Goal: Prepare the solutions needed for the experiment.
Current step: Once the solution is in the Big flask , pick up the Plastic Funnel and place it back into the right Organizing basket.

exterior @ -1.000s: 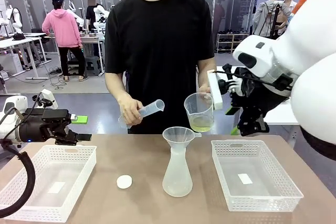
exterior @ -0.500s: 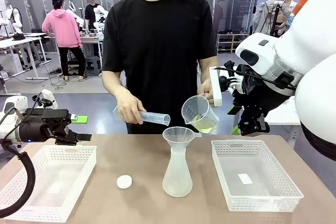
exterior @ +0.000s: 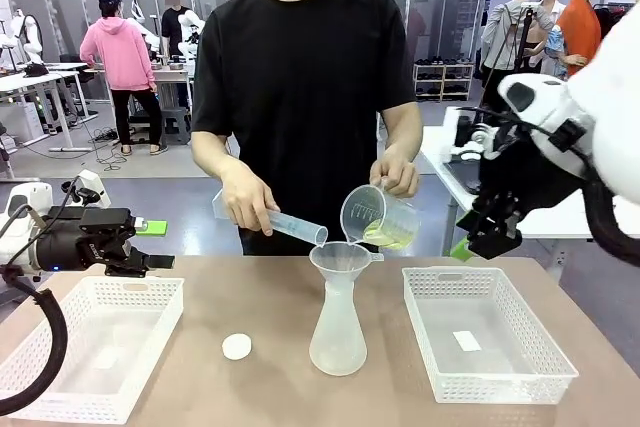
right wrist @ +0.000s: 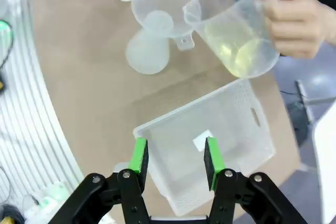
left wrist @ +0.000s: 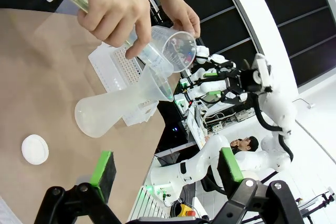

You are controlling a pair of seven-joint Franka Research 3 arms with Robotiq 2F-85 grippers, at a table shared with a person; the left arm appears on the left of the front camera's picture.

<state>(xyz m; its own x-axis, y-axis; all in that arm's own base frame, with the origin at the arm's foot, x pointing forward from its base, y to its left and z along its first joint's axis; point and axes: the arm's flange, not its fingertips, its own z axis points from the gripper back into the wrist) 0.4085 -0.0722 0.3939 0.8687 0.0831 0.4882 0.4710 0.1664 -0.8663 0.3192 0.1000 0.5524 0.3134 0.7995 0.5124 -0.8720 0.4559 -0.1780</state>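
**Solutions tipped over the funnel**

Solutions (exterior: 388, 237) show as a small pool of pale yellow-green, see-through liquid. It lies in the low side of a clear beaker (exterior: 372, 209), just right of centre in the front view. A person's hand (exterior: 398, 175) tilts the beaker with its lip over the funnel (exterior: 340, 257), which sits in a frosted flask (exterior: 337, 335) on the counter (exterior: 270, 297). The other hand (exterior: 246, 202) slants a graduated cylinder (exterior: 285, 225) toward the funnel. Left fingers (left wrist: 102, 167) are spread wide and empty. Right fingers (right wrist: 139, 156) stand apart, gripping nothing, above a white basket (right wrist: 252, 114).
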